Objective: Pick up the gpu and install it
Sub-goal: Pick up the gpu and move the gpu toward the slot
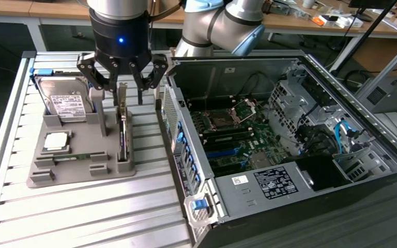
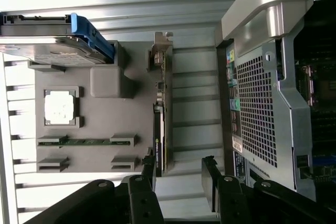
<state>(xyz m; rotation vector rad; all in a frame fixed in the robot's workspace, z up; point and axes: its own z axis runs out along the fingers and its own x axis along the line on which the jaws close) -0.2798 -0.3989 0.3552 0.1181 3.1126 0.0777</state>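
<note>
Exterior view: my pincer hangs with fingers apart over the far end of the gpu. The card stands on edge in the grey tray, at the exterior view's left of the open computer case with its bare motherboard. Wrist view: my fingertips flank the gpu's top edge, and a memory stick lies near the CPU chip.
</note>
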